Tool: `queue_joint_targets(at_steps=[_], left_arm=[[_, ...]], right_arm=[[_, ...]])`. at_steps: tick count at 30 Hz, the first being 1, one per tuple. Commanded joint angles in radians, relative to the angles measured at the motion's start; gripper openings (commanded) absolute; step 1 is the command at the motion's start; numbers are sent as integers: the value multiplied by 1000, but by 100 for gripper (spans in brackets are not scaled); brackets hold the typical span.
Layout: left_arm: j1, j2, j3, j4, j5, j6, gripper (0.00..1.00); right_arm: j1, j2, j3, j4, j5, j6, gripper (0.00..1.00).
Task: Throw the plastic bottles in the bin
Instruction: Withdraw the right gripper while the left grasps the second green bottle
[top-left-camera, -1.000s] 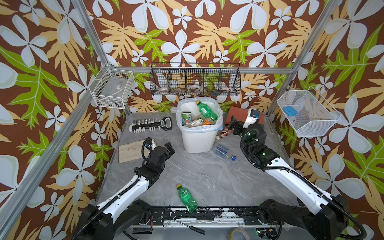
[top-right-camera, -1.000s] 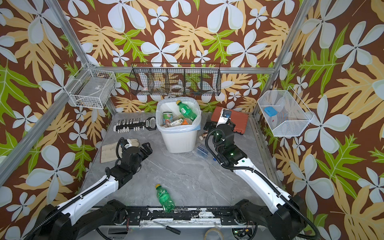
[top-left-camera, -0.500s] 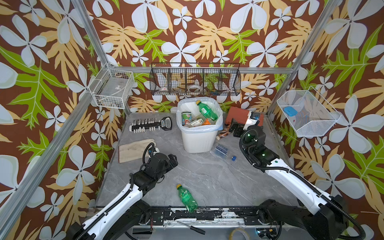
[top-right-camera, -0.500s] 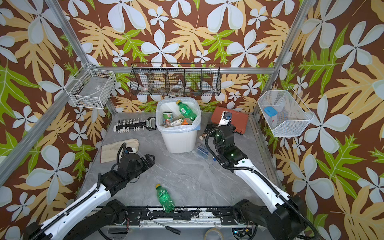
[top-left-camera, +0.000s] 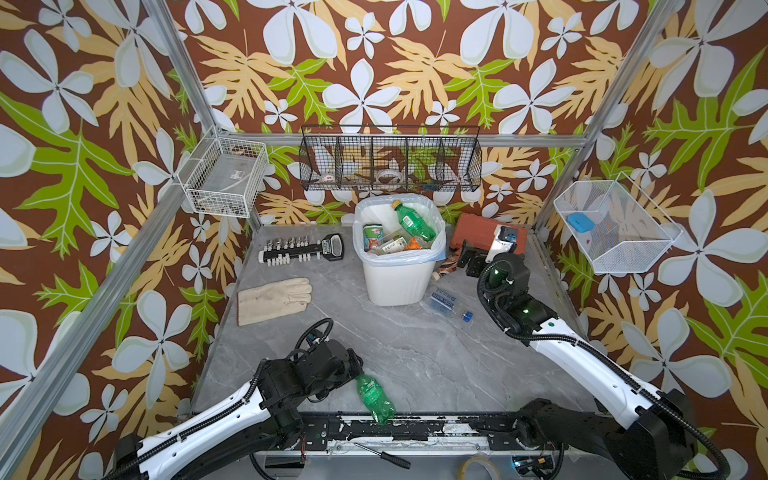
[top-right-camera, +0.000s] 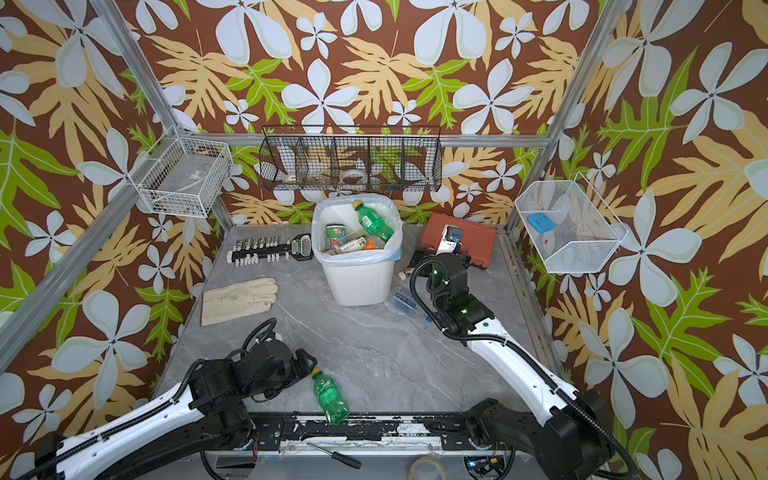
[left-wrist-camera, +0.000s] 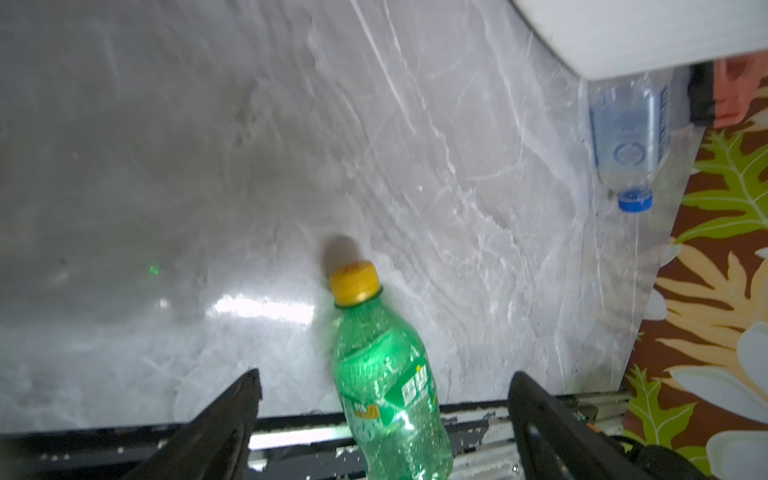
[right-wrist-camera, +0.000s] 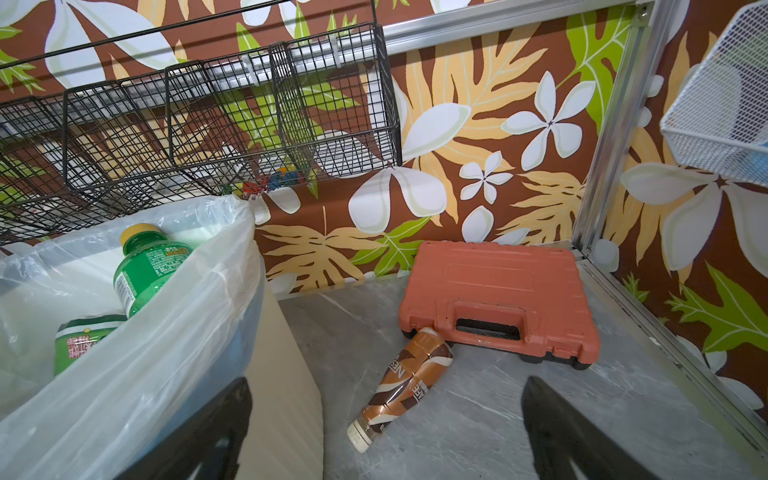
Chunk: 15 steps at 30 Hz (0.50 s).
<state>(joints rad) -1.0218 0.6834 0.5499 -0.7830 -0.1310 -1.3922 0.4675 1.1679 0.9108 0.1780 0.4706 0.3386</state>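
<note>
Grey marble tabletop (top-left-camera: 415, 345) — bin (top-left-camera: 395, 286), floral walls (top-left-camera: 374, 62).

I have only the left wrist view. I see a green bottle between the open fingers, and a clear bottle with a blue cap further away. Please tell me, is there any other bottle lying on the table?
Observer: Yes, a brown bottle lies on the table, its base end against the red-brown tool case.
Operator: Thank you. What does the right arm do?
Observer: The right gripper is open and aimed at that brown bottle, beside the bin.
Operator: I see only the bin's lower wall. What is inside?
Observer: Several bottles lie inside; a green bottle leans on top of them, cap toward the back wall.
</note>
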Motion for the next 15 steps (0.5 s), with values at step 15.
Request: queue_joint_targets(at_steps=[15], left_arm=[[-293, 254, -23, 205, -29, -272, 94]], right_arm=[[-4, -60, -37, -8, -26, -19, 100]])
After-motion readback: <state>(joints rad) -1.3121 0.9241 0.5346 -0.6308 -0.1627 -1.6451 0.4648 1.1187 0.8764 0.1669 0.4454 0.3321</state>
